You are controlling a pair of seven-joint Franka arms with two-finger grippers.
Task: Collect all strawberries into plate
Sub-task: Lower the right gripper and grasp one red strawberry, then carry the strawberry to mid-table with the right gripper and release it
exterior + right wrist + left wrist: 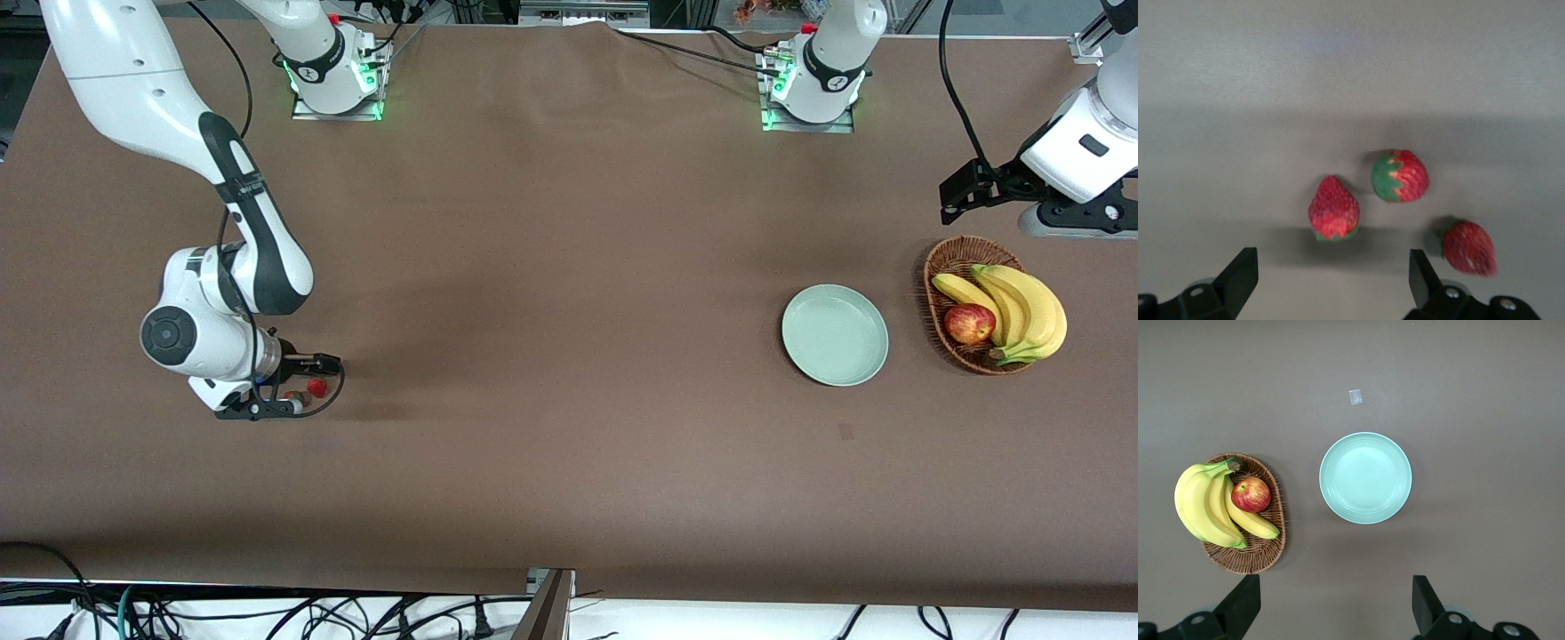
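I have the right gripper (298, 384) low over the strawberries at the right arm's end of the table, its fingers spread wide and holding nothing. To do this pick well, I judge I should choose one berry only, centre it between the fingers, come straight down and close gently, since the three lie close enough that a wide approach could knock a neighbour away.

In the right wrist view the middle strawberry (1333, 209) sits nearly centred between the fingers, pointed end up, deep red with a little green at its base. The strawberry with the green cap (1399, 175) lies just beside it, on its side. The third strawberry (1469, 247) rests close to one finger (1426, 280), so it is the likeliest to be nudged. All three are apart from each other, none touching.

The plate (835, 334) is well apart, toward the left arm's end of the table: round, shallow, pale mint-green, with nothing in it, so no berry is collected yet. Beside it stands a wicker basket (949, 262) of bananas (1022, 307) and an apple (969, 324).

The left gripper (956, 203) waits in the air above the basket, fingers wide, carrying nothing.
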